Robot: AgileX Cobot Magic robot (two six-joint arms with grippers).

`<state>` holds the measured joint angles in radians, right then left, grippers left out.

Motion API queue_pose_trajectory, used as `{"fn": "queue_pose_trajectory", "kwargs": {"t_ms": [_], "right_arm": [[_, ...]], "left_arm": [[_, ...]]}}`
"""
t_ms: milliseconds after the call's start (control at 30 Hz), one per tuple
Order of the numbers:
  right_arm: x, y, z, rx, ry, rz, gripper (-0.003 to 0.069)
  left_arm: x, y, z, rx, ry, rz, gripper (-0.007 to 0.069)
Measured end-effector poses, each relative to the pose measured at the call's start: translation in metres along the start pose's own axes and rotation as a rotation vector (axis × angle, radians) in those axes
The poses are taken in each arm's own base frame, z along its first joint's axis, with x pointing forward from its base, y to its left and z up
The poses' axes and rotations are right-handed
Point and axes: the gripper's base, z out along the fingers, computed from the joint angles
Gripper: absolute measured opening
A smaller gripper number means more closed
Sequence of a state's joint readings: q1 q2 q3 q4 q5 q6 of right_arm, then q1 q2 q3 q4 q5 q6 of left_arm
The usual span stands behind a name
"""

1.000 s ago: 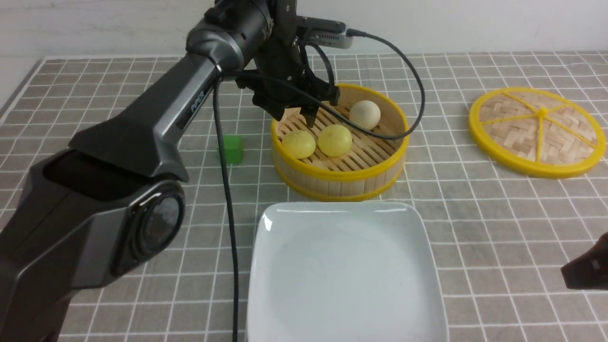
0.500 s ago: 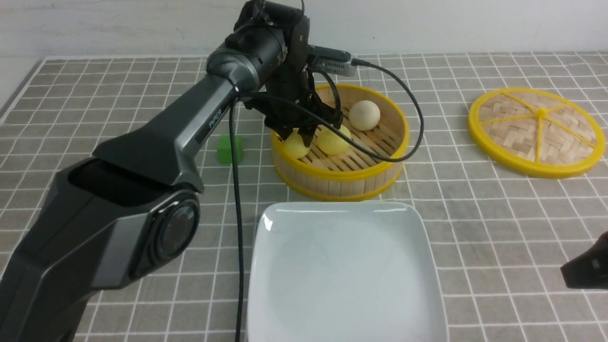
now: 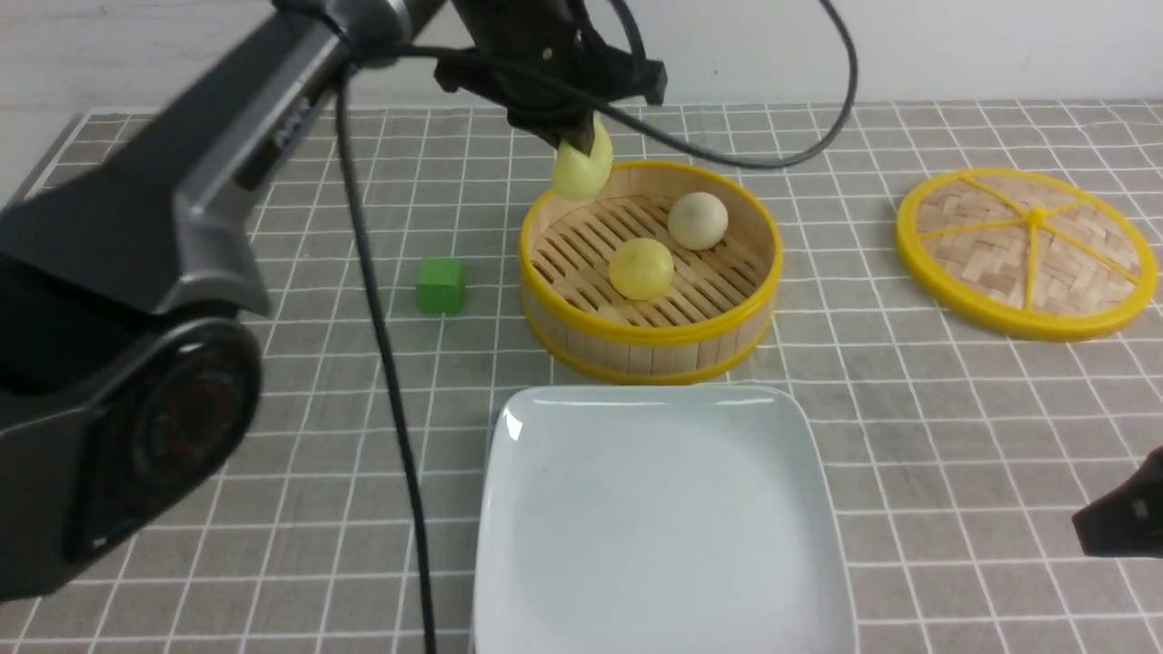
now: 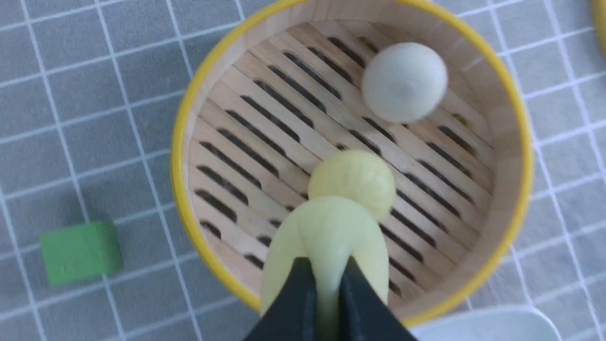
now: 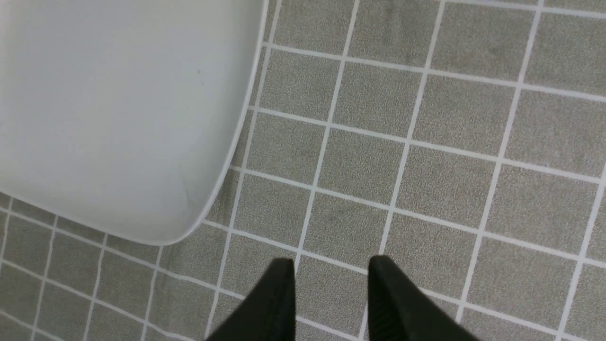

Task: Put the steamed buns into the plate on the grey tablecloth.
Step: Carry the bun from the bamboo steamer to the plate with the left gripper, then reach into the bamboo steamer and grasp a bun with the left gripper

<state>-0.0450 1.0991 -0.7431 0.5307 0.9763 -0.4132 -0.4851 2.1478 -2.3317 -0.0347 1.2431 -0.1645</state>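
The left gripper (image 3: 581,150) was clamped on a yellow bun (image 3: 576,174), which hung in the air over the far rim of the steamer (image 3: 650,338). In the left wrist view the soft bun bulged around the tightly closed jaws, so the hold looked deep but narrow. The right gripper (image 5: 331,279) stood by well to the right of the plate (image 3: 663,518), low over the tablecloth (image 3: 954,436), with its jaws a little apart and nothing between them.

The step in hand was most likely the carry to the plate, which sat empty on the near side of the steamer. To do it well, the arm would need to:

- Keep the bun above the steamer rim on the way across.
- Hold the squeeze steady, since a dough-like ball pinched this hard could slip out.
- Move without jerks.
- Come down low over the middle of the plate before letting go, because a round bun dropped from height could roll off the shallow rim.

By count there were:

- **Buns:** three, one held and two in the steamer, a second yellow bun (image 3: 641,268) and a white bun (image 3: 698,220).
- **Plate, steamer and lid:** one of each, with the lid (image 3: 1027,250) lying flat on the worktop, well to the right.
- **Cube:** one green cube (image 3: 441,284).
- **Grippers:** two.
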Motion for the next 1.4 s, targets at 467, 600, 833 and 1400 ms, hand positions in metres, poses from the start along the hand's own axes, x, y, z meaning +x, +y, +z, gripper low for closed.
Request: {"fn": "queue_pose_trajectory", "kwargs": {"t_ms": [467, 600, 833, 1400], "right_arm": [[0.0, 0.0, 0.0, -0.001, 0.002, -0.001, 0.0239], [0.0, 0.0, 0.0, 0.0, -0.001, 0.0, 0.0239], [0.0, 0.0, 0.0, -0.004, -0.003, 0.003, 0.0239], [0.0, 0.0, 0.0, -0.003, -0.004, -0.001, 0.0239]], "left_arm": [[0.145, 0.018, 0.005, -0.001, 0.469, -0.059, 0.0075], [0.153, 0.016, 0.025, 0.028, 0.511, -0.076, 0.0174], [0.157, 0.006, 0.039, 0.151, 0.554, -0.084, 0.0386], [0.06, -0.006, -0.003, 0.154, 0.177, -0.021, 0.0589]]}}
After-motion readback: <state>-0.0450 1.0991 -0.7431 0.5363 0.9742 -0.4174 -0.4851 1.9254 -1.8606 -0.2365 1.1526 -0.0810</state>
